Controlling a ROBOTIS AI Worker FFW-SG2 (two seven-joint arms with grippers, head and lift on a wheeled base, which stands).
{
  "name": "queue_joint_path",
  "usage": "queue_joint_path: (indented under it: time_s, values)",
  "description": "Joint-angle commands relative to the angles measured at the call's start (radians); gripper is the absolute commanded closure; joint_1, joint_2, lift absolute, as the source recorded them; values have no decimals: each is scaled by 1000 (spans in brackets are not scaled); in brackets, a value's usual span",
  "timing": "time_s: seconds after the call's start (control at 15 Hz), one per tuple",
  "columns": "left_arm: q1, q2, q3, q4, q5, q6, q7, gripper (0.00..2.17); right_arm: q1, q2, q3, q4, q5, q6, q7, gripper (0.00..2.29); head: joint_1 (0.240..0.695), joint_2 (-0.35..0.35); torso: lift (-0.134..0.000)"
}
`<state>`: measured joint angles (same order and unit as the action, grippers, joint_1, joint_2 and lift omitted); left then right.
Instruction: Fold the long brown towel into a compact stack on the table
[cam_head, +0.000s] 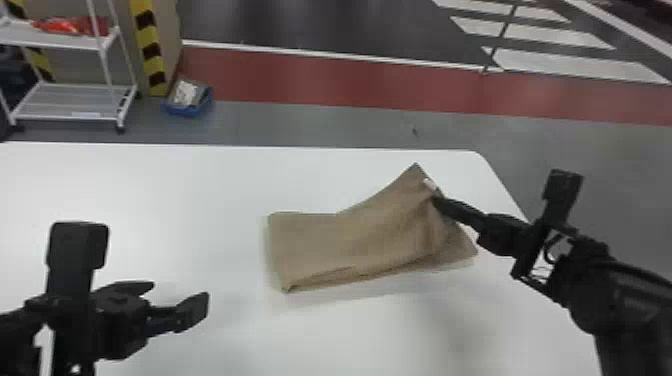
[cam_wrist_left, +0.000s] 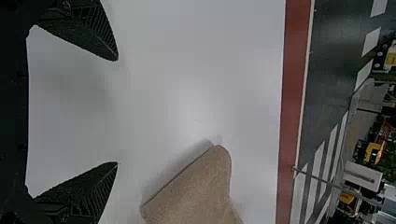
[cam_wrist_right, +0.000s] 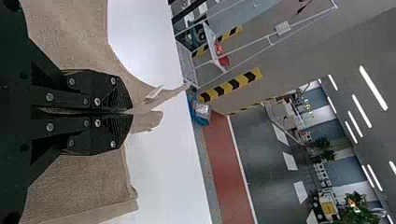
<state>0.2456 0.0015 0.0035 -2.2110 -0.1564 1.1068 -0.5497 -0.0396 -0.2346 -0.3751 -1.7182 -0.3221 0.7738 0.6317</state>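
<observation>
- I have the left arm (cam_head: 30, 325) coming in low at the left edge of the head view, its end effector (cam_head: 177, 294) over the near left part of the white desk (cam_head: 150, 190), pointing across toward the towel (cam_head: 345, 240).
- That left end effector stands wide apart, with nothing between its two fingers; from its own wrist I see one end of the brown cloth beyond the tips, well clear of them.
- My right arm (cam_head: 620, 300) enters from the right side and slants inward and away from me, over the desk's right edge, so the hand end points at the towel's far right portion.
- The right end effector (cam_head: 435, 197) is clamped on the towel; in its wrist view I see the fingers pressed together, with a ridge of cloth pinched between them and running out past the tips.
- A small white tag (cam_head: 430, 184) sits on the cloth right beside those fingertips.
- The towel lies right of centre on the desk, its left part fairly flat, in layers, the edges showing along the near side.
- Toward the right the cloth is creased and drawn up around my grip, with one corner pointing toward the desk's far edge.
</observation>
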Motion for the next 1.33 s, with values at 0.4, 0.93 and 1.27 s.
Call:
queue_joint_path:
  time_s: [0.4,0.93,1.27]
  values:
    - [0,-4,-3,10,5,-40,-7,87,-43,-12,24,287,38,-152,16,1082,695,-233,-124]
    - [9,-4,0,-21,9,-34,-12,87,17,-31,-154,66,-41,54,16,1082,695,-272,-124]
    - [15,-4,-2,-21,12,-34,-12,87,3,-23,-45,140,29,8,14,1082,695,-291,-124]
